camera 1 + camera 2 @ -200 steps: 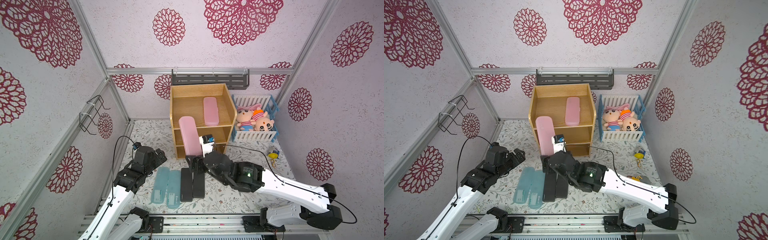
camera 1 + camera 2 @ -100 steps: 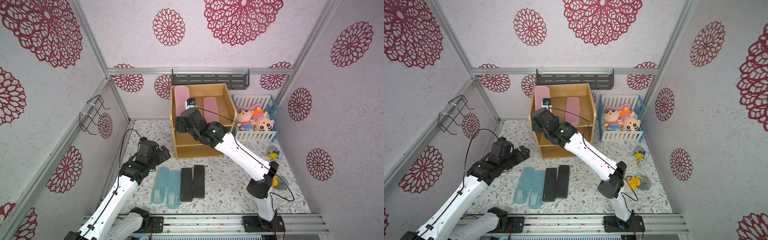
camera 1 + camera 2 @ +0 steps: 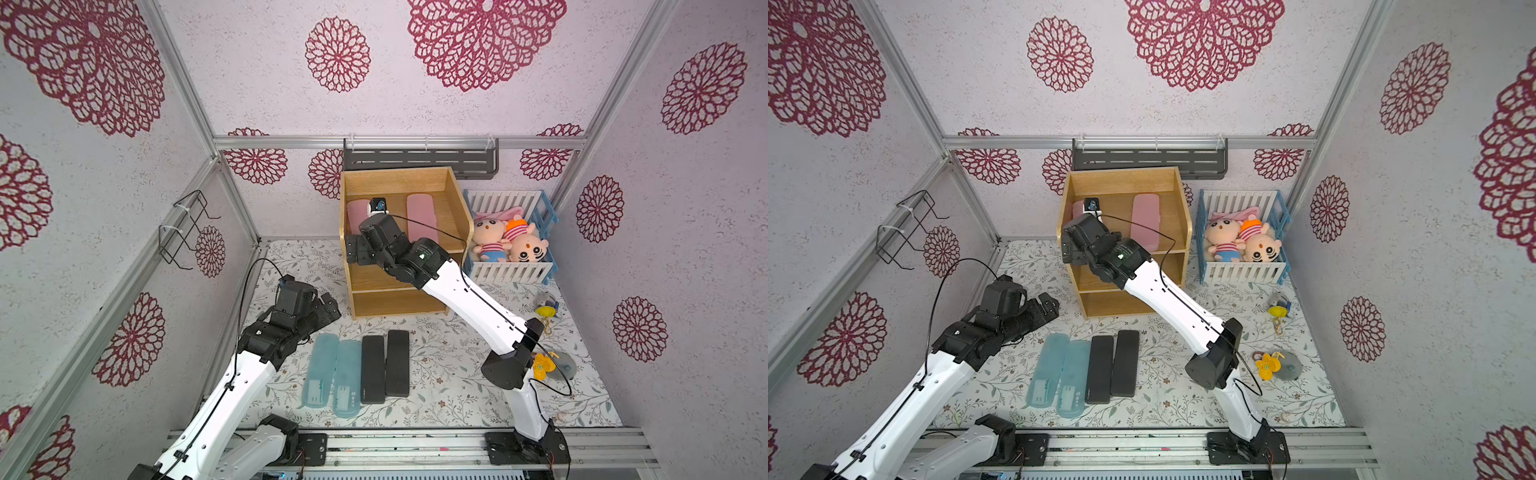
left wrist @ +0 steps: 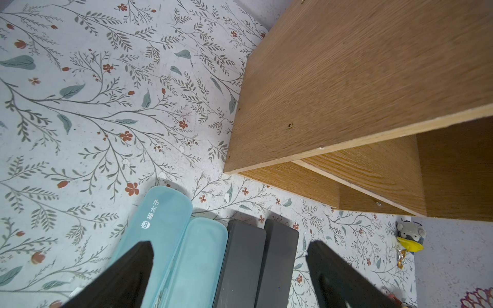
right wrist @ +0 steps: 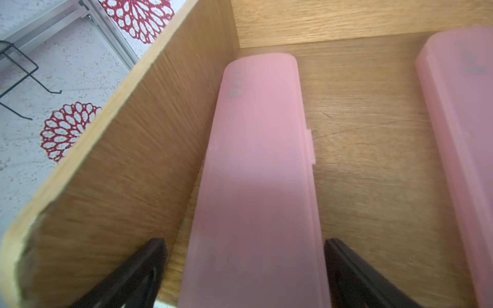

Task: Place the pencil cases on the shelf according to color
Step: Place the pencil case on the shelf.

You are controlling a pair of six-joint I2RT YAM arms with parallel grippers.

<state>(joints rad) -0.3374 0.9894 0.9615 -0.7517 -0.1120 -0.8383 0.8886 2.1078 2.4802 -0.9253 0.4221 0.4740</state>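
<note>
The right claw [image 5: 244,245] is hanging released, fingers [image 5: 138,269] either side of a pink case [image 5: 256,160] lying on the top tier of the shelf [image 3: 395,179], at centre in both top views, apart from the other pink case [image 3: 420,218]. The left claw [image 4: 229,248] is hovering spread and empty above the blue cases [image 3: 320,365] and black cases [image 3: 372,365] lying side by side on the bench [image 3: 449,374], lower centre

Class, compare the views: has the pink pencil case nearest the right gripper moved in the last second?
Yes. The pink pencil case went from out in front of the shelf up onto its top tier, where it now lies beside a side wall.
</note>
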